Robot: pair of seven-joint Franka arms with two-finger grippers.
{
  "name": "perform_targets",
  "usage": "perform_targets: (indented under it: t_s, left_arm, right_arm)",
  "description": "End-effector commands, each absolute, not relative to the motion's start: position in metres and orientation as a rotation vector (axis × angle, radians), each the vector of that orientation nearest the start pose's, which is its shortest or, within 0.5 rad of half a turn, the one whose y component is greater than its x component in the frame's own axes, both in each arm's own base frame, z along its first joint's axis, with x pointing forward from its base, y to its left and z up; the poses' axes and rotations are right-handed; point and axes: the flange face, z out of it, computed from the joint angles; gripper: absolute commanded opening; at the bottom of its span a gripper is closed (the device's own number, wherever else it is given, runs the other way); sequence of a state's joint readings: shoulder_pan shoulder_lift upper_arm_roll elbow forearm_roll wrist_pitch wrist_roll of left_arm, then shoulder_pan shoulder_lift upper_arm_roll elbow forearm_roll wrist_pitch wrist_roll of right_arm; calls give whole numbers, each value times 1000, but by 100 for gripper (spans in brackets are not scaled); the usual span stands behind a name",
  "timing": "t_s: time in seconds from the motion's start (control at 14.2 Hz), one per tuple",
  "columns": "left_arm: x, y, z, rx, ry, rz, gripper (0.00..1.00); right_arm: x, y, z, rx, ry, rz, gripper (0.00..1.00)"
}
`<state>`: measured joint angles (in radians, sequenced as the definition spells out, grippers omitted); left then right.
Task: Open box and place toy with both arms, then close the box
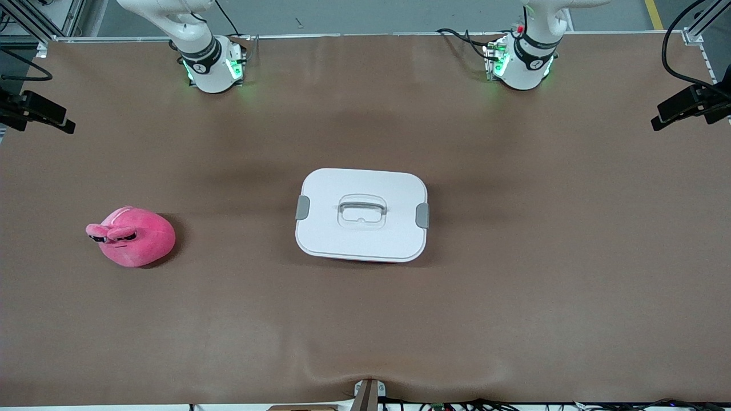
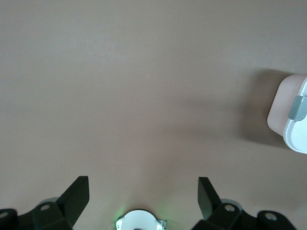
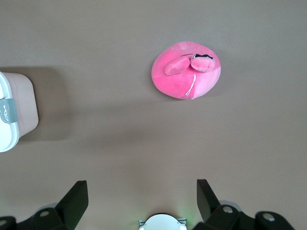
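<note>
Opening stage, judged not yet begun; rectangular translucent pink plastic box [image 1: 361, 216] closed under flat white lid [image 1: 362, 197], resting at mid-table on brown table cover [image 1: 514, 297]; grey side clips [image 1: 422, 215] apparently down at both short ends, recessed clear handle [image 1: 362, 210] at lid centre.

Small round hot-pink plush toy [image 1: 132, 236], ears and dark sleepy eyes visible, lying well apart from box, toward right arm's end of table, slightly nearer to front camera than box centre.

Left gripper [image 2: 144, 196] raised over bare table cover on left arm's side, fingers [image 2: 76, 194] spread wide, nothing between; corner of box and one clip [image 2: 298, 108] in edge of left wrist view.

Right gripper [image 3: 142, 199] likewise raised over bare cover, fingers [image 3: 75, 198] apart and empty; toy [image 3: 187, 70] and box end [image 3: 17, 110] both in right wrist view.

Both hands within front view, at its side edges; the green-lit bases [image 1: 212, 68] along table's upper edge.

Next move, as judgement: release of both clips, one arm per end, then lift of lid by handle or rim; descent onto narrow clips demanding careful alignment; risk of box sliding on smooth cover if pressed from one end only; toy pickup by right arm sensible afterwards.
</note>
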<state>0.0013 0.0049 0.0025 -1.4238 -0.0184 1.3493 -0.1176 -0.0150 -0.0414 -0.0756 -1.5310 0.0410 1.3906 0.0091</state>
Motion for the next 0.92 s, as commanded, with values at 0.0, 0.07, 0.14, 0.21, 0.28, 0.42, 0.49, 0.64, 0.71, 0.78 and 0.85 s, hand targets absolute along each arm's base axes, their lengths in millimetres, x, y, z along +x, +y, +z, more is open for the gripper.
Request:
perform_targets:
  t_s: [0.0,0.07,0.14,0.21,0.28,0.42,0.49,0.64,0.71,0.78,0.85]
  left_arm:
    - [530,-1,671,-3151,-186,150,100]
    - [530,0,671,-3151,-189,150,100]
    - [530,0,672,-3153,-191,145,100]
    - [530,-1,671,-3151,-191,150,100]
    - [530,-1,671,-3151,-191,147,100]
    - [534,-1,664,-3152,-193,172,100]
    - [538,0,658,-3147,-180,185,100]
    - [541,-1,654,-3141,-188,195,100]
    - [543,2,651,-3150,-184,205,100]
    - [546,5,645,-3148,-196,222,100]
    - [549,5,641,-3144,-208,232,100]
  right_arm:
    - [522,-42,654,-3095,145,148,100]
    - [522,-41,654,-3096,142,148,100]
    - [522,-41,654,-3096,142,148,100]
    - [523,-40,654,-3094,142,148,100]
    - [523,-40,654,-3096,140,148,100]
    - [523,-40,654,-3096,140,146,100]
    - [523,-40,654,-3096,140,143,100]
    - [524,-40,653,-3096,142,143,100]
    - [525,-40,651,-3096,143,148,100]
    - [526,-40,650,-3096,143,148,100]
    - [528,-40,647,-3096,143,157,100]
